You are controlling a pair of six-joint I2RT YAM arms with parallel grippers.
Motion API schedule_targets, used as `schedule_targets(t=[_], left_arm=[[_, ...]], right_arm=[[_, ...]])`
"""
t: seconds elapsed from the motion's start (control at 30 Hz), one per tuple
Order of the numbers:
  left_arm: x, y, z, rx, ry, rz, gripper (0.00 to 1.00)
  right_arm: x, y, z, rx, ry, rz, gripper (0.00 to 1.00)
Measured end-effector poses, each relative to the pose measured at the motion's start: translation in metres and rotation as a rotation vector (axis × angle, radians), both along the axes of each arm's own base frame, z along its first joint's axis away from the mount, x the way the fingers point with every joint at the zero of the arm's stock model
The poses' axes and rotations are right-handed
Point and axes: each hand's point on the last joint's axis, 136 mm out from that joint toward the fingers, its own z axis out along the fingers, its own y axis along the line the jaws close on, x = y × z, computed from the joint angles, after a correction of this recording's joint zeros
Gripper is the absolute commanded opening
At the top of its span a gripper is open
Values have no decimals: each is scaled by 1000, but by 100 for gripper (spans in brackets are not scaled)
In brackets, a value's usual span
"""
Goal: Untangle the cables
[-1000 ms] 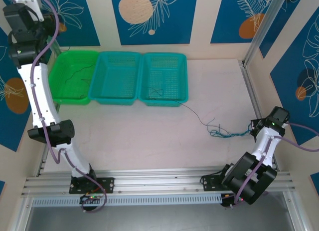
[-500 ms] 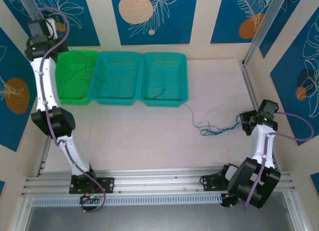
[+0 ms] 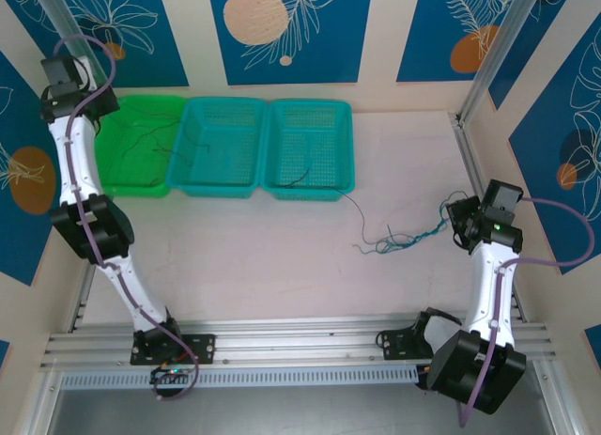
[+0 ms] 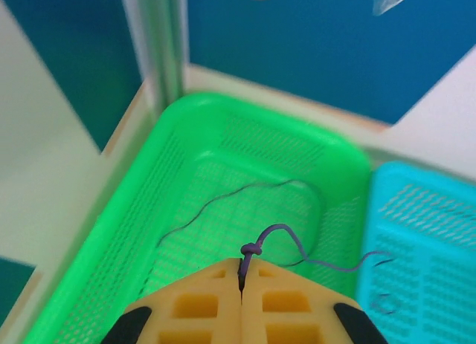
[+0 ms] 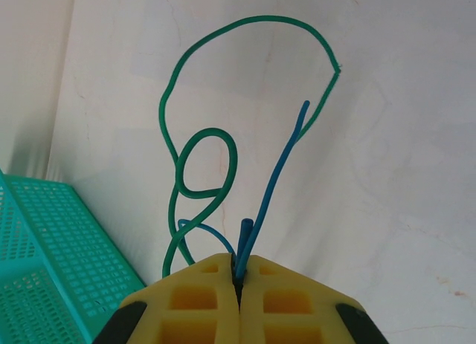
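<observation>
cables (image 3: 404, 238) hair-thin, left end effector (image 4: 241, 273) clamping knotted purple cable (image 4: 279, 229), right end effector (image 5: 239, 273) clamping blue cable (image 5: 275, 173)

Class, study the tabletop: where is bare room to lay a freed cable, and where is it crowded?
Free: table between the three baskets and the near rail, and the far-right corner. Crowded: around the tangled cables trailing from the right pincer.

Site: robot lab test cell | Signs: left arm (image 3: 83, 186) and right arm (image 3: 490, 285) bolted to aluminium rail (image 3: 300, 343) at counter (image 3: 282, 256) edge; leaf-print panels (image 3: 282, 31) walling it in; plastic baskets (image 3: 225, 102) in a row
</observation>
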Motion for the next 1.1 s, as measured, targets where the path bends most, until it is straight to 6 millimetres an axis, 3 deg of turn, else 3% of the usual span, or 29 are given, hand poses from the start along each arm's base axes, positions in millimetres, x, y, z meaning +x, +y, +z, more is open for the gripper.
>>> schedule_targets(t=[0.07,0.23,0.33,0.4,0.47,0.53,0.7,0.73,0.83,0.87,0.93,1.0,1.1], left_arm=[[-4,-9,36,-16,-86,-22,0],[-23,-28,172,42,-404,-80,0],[-40,-38,214,64,-511,-105,0],[-41,-39,219,66,-525,-109,0],[-32,-36,208,57,-503,-108,0],[-16,-30,183,38,-454,-104,0],[26,-14,83,-38,-240,-89,3],[32,-11,59,-58,-188,-83,17],[43,-3,-8,-105,-38,-52,22],[44,0,-24,-111,-1,-39,32],[41,6,-56,-112,84,-7,64],[37,9,-71,-107,134,9,80],[33,9,-72,-104,144,16,93]], right_arm=[[0,1,0,1,2,3,0],[2,5,0,4,24,28,0],[7,7,8,-7,26,54,0],[8,9,14,-16,19,68,0],[9,10,19,-23,9,75,0],[8,12,24,-28,-3,79,0],[4,16,28,-31,-12,85,0],[3,16,28,-29,-11,85,0],[2,17,27,-25,-4,84,0],[1,17,26,-24,-2,85,0],[1,18,26,-23,-1,86,0],[-1,18,27,-24,-2,86,0],[-4,20,31,-29,-11,87,0]])
